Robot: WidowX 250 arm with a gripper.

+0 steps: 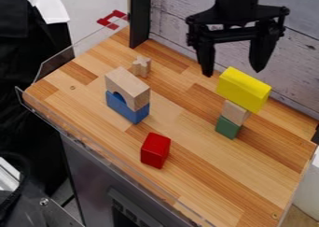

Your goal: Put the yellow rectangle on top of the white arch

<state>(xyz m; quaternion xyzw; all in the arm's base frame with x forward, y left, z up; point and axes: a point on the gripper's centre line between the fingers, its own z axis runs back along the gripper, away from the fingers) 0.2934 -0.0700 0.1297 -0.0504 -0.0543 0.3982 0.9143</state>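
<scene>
Camera view: the gripper (232,73) is hanging, fingers apart — the yellow rectangle (243,89) is topping a wooden block (235,112).

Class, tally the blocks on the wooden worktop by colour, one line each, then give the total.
Yellow block: 1
Red block: 1
Green block: 1
Blue block: 1
Plain wood: 3 (arch, small block, notched piece)
Total: 7

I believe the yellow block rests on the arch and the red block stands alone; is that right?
Not quite: in the camera view, the yellow block rests on a small wooden block, not the arch; the red block does stand alone.
</scene>
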